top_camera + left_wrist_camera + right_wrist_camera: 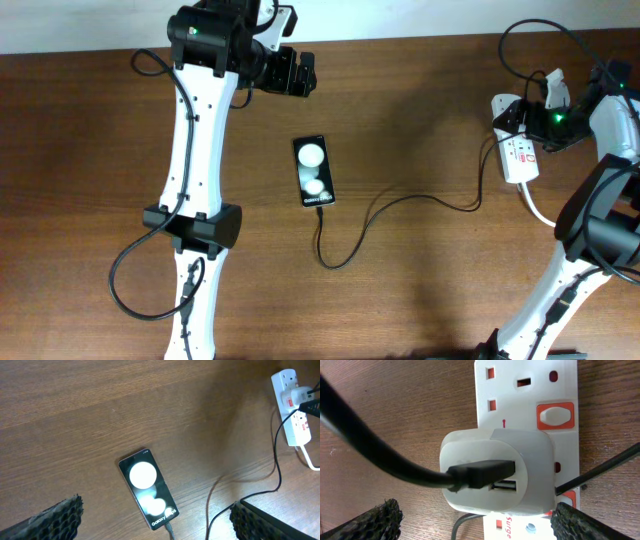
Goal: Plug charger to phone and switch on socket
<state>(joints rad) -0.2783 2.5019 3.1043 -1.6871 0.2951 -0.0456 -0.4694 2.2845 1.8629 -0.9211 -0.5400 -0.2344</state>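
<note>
The black phone (313, 171) lies face up mid-table; it also shows in the left wrist view (148, 489). The thin black charger cable (400, 199) runs from the phone's bottom edge, where its plug tip (170, 532) looks inserted, to the white socket strip (518, 160). In the right wrist view its USB end (485, 474) sits in a white adapter (520, 470) on the strip (530, 390), below a red-framed switch (555, 415). My left gripper (300, 72) is open and empty, raised behind the phone. My right gripper (475, 520) is open, just above the adapter.
The strip's thick white cord (540, 210) leaves toward the right edge. The arms' own black wires loop at the left (130, 280) and upper right (530, 40). A second red switch (568, 497) is partly hidden by the adapter.
</note>
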